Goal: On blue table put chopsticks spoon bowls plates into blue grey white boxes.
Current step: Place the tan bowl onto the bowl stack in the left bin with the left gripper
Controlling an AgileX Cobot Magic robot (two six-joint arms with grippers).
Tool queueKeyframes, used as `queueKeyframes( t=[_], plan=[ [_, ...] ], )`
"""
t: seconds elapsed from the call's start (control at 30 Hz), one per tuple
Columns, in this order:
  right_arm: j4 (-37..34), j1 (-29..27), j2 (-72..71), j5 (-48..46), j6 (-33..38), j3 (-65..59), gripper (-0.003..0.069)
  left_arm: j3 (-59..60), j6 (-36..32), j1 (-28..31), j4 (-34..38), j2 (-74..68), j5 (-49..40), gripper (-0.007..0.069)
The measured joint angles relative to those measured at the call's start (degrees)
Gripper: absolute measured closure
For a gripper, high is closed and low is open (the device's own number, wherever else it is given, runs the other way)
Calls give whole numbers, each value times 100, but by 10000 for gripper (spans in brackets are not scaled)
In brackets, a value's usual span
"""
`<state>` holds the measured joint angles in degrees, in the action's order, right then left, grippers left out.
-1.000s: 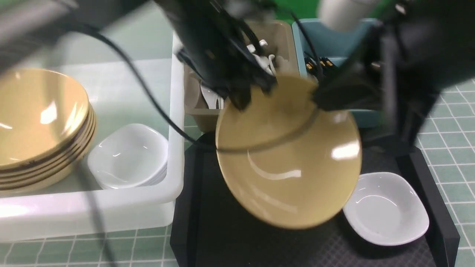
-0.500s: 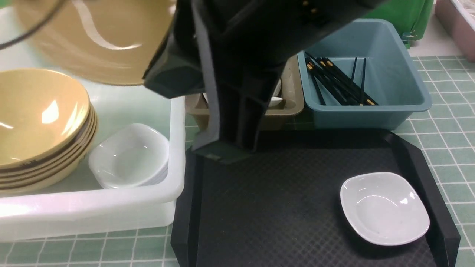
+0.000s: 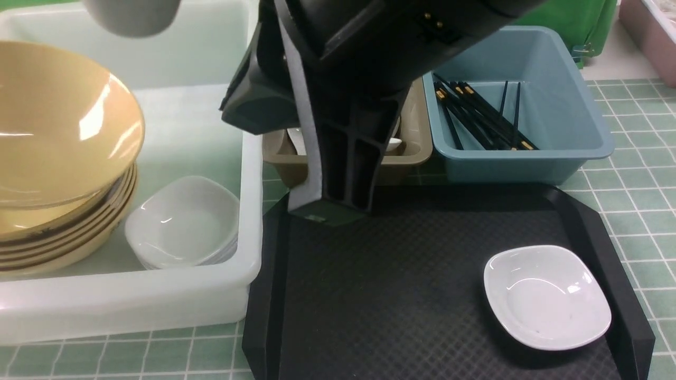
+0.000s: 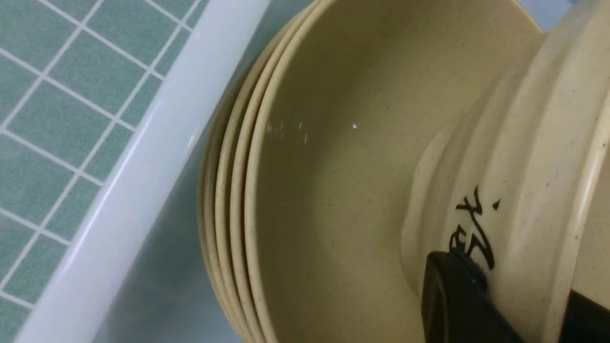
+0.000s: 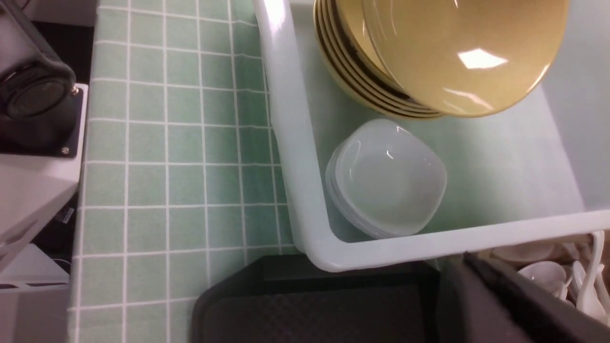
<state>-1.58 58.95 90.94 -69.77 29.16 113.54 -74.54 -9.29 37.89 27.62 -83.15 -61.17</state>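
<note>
Lying flat at near centre: black tray (image 3: 401, 295), showing a fine diamond-embossed floor, a smooth raised rim and clipped far corners, and running past the lower frame edge. Appearing again in the right wrist view as one clipped corner.

Standing at far right: glossy green object (image 3: 570, 24), being cropped by the top edge and carrying a small grey metal fitting (image 3: 581, 50) low on its side; kind not showing.

Sitting in the far right corner: pinkish tub (image 3: 648, 39), being mostly cropped and holding something pale.

Lying between those two: pale plain surface (image 3: 607, 66).

Showing in the right wrist view: black boxy unit (image 5: 33, 90) with a round dark face; kind not showing.
</note>
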Motion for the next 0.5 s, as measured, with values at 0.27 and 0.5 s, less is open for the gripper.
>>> queueKeyframes(
  t=[0.27,0.5],
  plan=[
    [16,0,5,-93,0,-6,619,0,-446,0,13,-405,169,525],
    [188,0,29,-220,-5,-10,615,-260,-396,0,-238,-335,-67,215]
  ],
)
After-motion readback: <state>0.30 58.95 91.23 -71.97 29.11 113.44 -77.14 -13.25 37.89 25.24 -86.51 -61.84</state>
